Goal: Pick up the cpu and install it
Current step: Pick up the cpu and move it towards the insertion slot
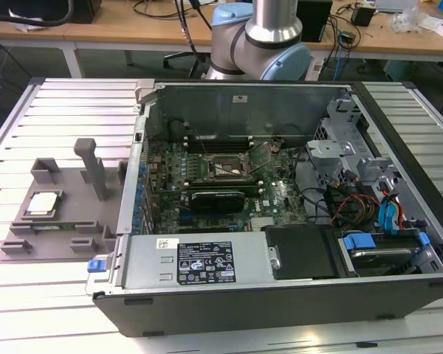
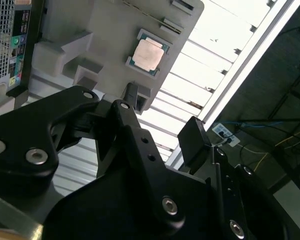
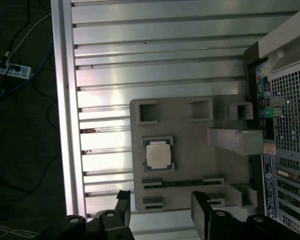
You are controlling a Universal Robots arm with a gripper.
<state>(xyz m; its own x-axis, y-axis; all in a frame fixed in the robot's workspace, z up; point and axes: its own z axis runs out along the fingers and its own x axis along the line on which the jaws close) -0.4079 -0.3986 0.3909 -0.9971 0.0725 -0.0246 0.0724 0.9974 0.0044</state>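
The black two-fingered end effector [image 3: 162, 217] hangs with its fingers [image 3: 203, 212] partly open, nothing between them. In the exterior view, the silver-and-pale-blue robot arm [image 1: 260, 37] stands upright, its joint bulky and rounded.

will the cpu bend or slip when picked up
The cpu looks like a rigid flat plate, so probably won't flex. Its smooth metal top may be slippery. Lying flat in the grey tray, it shouldn't roll.

The cpu [image 1: 43, 204], a small square chip with a silvery top, lay flat in a recess of the grey tray [image 1: 77, 212].
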